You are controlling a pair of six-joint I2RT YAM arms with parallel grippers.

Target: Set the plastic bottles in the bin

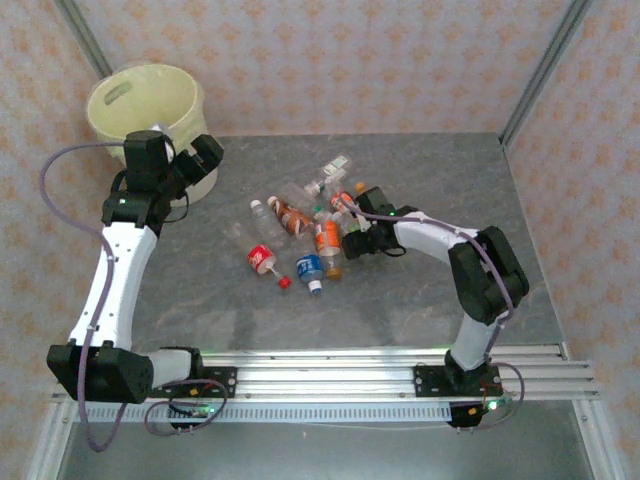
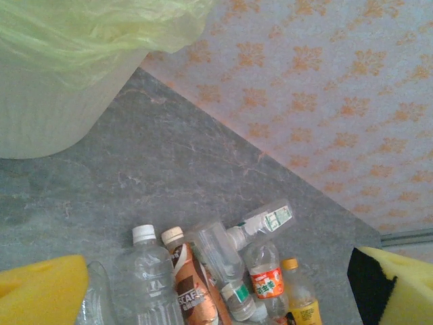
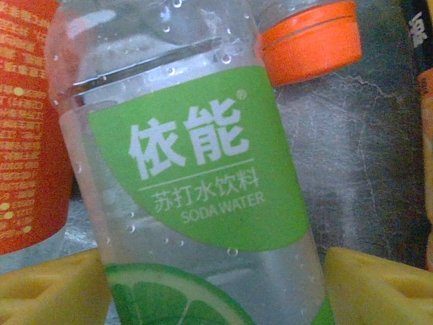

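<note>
Item 1, my right gripper: low over the pile of plastic bottles at the middle of the table. Its yellow pads stood either side of a green-label bottle marked soda water, each just beside the bottle's wall. I could not tell whether they gripped it.

Item 2, my left gripper: jaws spread wide with nothing between them, held up beside the bin.

Item 3, the bin: cream-white, lined with a pale yellow bag, at the table's far left corner, well apart from the pile.

Item 4, neighbours of the green-label bottle: an orange cap beside its shoulder and an orange-red label against its other side.

Item 5, strays on the near side of the pile: a red-label bottle with its red cap on and a blue-label bottle.
</note>
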